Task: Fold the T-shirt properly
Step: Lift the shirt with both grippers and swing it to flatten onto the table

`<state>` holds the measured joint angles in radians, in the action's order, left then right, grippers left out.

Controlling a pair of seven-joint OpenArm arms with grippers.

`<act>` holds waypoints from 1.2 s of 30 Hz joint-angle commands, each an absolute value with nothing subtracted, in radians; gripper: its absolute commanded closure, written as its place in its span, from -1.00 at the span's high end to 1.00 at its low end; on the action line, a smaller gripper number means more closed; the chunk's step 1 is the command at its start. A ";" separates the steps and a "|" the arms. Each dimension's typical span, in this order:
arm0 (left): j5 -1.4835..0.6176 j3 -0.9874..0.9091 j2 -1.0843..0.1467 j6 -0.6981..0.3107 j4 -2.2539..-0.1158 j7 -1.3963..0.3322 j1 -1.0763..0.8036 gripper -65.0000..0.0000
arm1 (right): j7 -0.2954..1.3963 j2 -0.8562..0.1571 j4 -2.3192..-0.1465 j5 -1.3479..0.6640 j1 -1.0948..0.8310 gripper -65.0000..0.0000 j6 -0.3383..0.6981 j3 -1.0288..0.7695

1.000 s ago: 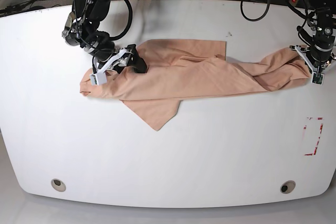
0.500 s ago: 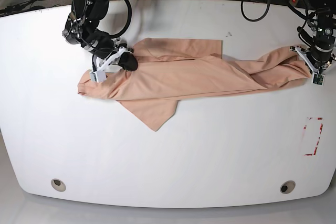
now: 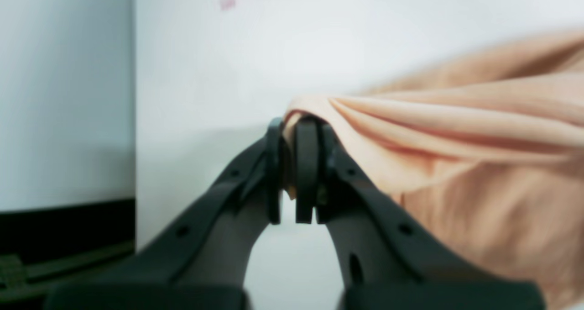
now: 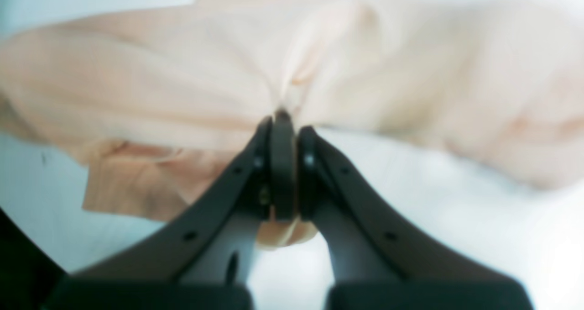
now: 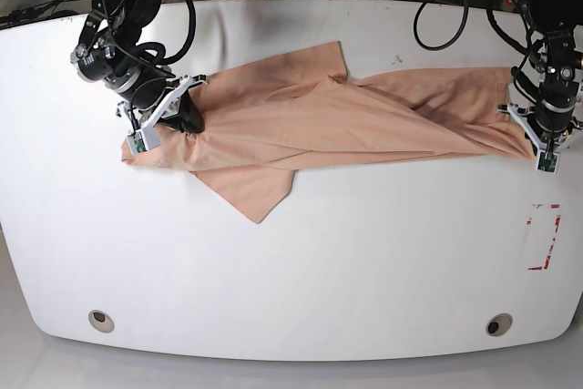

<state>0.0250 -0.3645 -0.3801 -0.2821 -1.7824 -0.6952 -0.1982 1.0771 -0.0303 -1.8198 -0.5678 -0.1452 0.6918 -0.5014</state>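
The peach T-shirt (image 5: 364,125) is being pinched at opposite ends by the left gripper (image 3: 299,170) and right gripper (image 4: 289,173), above the white table (image 5: 301,289).

White rect. tabletop w/ rounded corners (image 5: 301,280), seen from base cam. On it: peach short-sleeved fabric T-shirt (image 5: 310,129), spread approx. 9 to 2 o'clock; red broken-line rect. marking (image 5: 544,237) at 3 o'clock; 2 round metallic-rimmed fittings (image 5: 101,322) at 7 & 5 o'clock.
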 commanded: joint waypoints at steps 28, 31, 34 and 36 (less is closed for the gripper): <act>0.213 -0.217 -0.288 -0.278 -1.874 -0.848 0.275 -1.00 | 1.098 -0.352 -1.596 -0.591 0.423 -1.00 0.698 -0.403; 0.213 -0.213 -0.288 -0.278 -1.874 -0.886 0.344 -1.00 | 1.098 -0.401 -1.535 -0.591 0.526 -1.00 0.698 -0.351; 0.213 -0.213 -0.288 -0.278 -1.874 -0.906 0.426 -1.00 | 1.099 -0.438 -1.495 -0.593 0.634 -1.00 0.698 -0.300; 0.213 -0.213 -0.291 -0.278 -1.874 -0.931 0.481 -1.00 | 1.099 -0.464 -1.452 -0.593 0.710 -1.00 0.698 -0.254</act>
<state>0.1905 -0.2070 -0.2722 -0.2932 -1.8572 -0.9218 0.4030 1.1259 -0.4278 -1.4784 -0.5838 0.6163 0.7017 -0.2878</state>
